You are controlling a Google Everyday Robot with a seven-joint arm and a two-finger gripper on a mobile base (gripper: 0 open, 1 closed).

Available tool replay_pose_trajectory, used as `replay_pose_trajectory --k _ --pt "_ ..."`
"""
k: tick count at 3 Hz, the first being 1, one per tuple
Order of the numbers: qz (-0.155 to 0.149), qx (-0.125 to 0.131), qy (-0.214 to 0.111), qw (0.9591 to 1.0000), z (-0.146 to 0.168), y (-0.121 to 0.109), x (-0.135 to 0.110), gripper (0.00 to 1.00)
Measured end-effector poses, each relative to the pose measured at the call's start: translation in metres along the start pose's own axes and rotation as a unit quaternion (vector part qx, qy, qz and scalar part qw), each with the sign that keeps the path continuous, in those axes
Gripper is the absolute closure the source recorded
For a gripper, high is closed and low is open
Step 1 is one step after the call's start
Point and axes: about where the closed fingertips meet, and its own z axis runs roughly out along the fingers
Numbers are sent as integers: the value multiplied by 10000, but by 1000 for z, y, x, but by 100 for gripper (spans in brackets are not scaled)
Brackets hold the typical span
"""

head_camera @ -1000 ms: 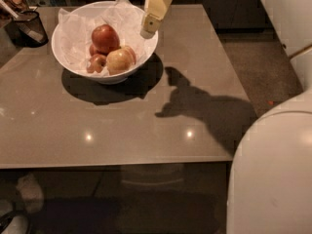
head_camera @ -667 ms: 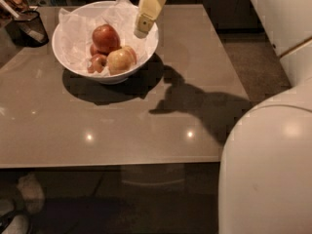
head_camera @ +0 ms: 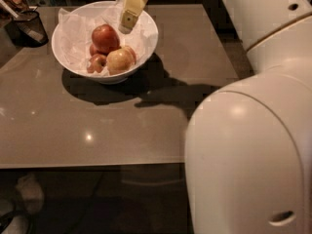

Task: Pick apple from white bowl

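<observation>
the gripper (head_camera: 127, 23) hangs over the far right part of the white bowl (head_camera: 66, 62), inside its rim as the camera sees it, tip pointing down and a little left. how far the jaws stand apart cannot be told from this view; nothing shows in their hold.

the apple (head_camera: 105, 38), the big deep-red one, sits in the bowl on the crinkled paper (head_camera: 73, 28), towards the back of the pile. it is the highest fruit there. a yellow-tan apple (head_camera: 120, 61) rests against its near right side, and smaller reddish apples (head_camera: 97, 61) crowd in below it on the near left.

from the gripper's tip the apple lies down and to the left in the picture, close by but apart, with no contact visible. being round, it has no long axis to line up with, so the approach probably depends only on moving left and then lowering. there is one arm, so no choice of side arises.

the bowl stands on the grey desk (head_camera: 97, 126) near its far left corner, with a black mesh basket (head_camera: 29, 27) just beyond it on the left.

the likely risk is the jaws catching the yellow-tan apple on the way down.
</observation>
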Motion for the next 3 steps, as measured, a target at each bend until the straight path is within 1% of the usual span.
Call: replay_pose_trajectory --k 1,2,3 --pt "10 -100 -85 9999 10 -5 -10 18" --pt "78 -225 -206 9995 20 -6 -17 19" --pt "170 -348 -297 9988 29 -7 -22 16"
